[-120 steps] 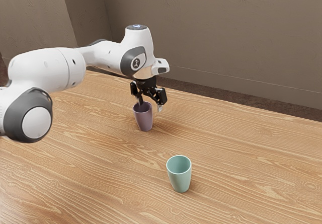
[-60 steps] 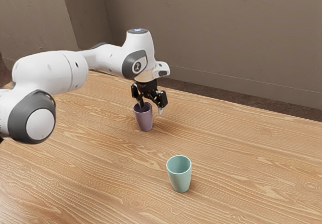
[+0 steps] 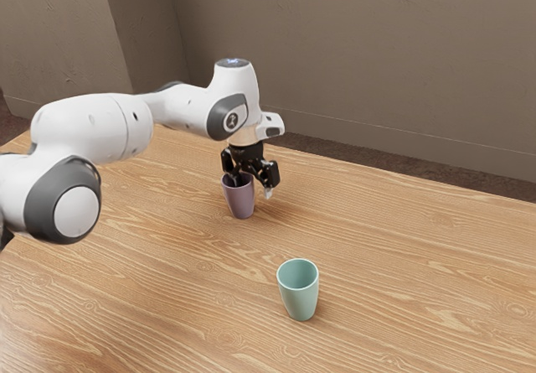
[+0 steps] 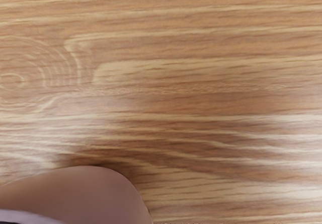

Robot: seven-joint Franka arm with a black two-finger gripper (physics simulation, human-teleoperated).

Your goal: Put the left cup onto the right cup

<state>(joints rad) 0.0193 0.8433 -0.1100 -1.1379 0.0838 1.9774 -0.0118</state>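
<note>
A purple cup [image 3: 240,199] stands upright on the wooden table [image 3: 402,239], toward the exterior view's left and farther back. A teal cup [image 3: 297,290] stands upright nearer the front, to the purple cup's right. My gripper [image 3: 248,180] hangs over the purple cup's rim. It is open: one finger reaches down inside the cup's mouth, and the other finger [image 3: 268,189] hangs outside its right wall with a small gap. In the wrist view the purple cup [image 4: 75,196] is a blurred shape just under my hand, with table grain beyond it.
The wooden table stretches wide around both cups, with bare wood between them and to the exterior view's right. A grey wall [image 3: 377,46] runs behind the table's far edge. My white arm [image 3: 100,130] reaches in from the exterior view's left.
My hand has sunk lower over the purple cup, so one finger now dips into its mouth. Neither cup has moved.
</note>
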